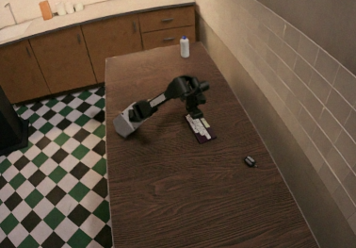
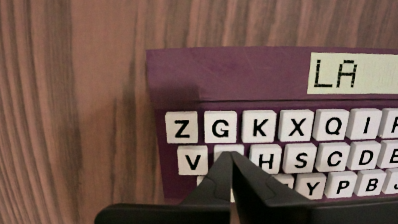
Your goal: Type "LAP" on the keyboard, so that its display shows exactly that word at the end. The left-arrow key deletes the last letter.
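A small purple keyboard [image 1: 201,128] with white keys lies on the wooden table; it fills the right of the wrist view [image 2: 280,125]. Its display [image 2: 352,73] reads "LA". My gripper [image 2: 229,158] is shut and empty, its tips over the key between V and H in the second row, at the keyboard's left end. That key is mostly hidden by the fingers, and I cannot tell if they touch it. The P key [image 2: 341,185] sits in the bottom row to the right. In the top view the gripper [image 1: 195,113] hangs over the keyboard's far end.
A white bottle [image 1: 185,46] stands at the table's far edge. A small dark object [image 1: 250,161] lies on the table to the right of the keyboard. The tiled wall runs along the table's right side.
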`<state>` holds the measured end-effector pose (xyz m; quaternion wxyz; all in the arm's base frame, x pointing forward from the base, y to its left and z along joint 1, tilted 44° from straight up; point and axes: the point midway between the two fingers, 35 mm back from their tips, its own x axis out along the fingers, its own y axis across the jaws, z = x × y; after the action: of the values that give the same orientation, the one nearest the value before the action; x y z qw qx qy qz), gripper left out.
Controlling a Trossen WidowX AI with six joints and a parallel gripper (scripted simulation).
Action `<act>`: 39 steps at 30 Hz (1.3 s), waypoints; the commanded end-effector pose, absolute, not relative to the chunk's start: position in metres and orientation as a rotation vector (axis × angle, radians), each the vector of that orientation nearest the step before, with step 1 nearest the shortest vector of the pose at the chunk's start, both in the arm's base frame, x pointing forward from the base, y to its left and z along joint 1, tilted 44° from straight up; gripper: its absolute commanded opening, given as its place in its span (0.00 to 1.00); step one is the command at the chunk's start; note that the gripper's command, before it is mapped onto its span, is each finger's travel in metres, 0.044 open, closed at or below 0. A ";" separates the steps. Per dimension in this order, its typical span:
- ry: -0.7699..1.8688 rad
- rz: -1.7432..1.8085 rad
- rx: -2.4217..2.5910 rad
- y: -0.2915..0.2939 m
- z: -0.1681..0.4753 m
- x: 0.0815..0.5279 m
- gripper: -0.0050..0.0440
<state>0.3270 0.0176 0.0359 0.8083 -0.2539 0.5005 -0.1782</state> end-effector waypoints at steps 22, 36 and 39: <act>1.056 -0.375 -0.528 0.009 0.081 0.307 0.00; 1.076 -0.379 -0.543 -0.034 0.085 0.296 0.00; 1.076 -0.379 -0.543 -0.036 0.083 0.297 0.00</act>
<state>0.2952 -0.0329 0.0867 0.8074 -0.2527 0.5018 -0.1797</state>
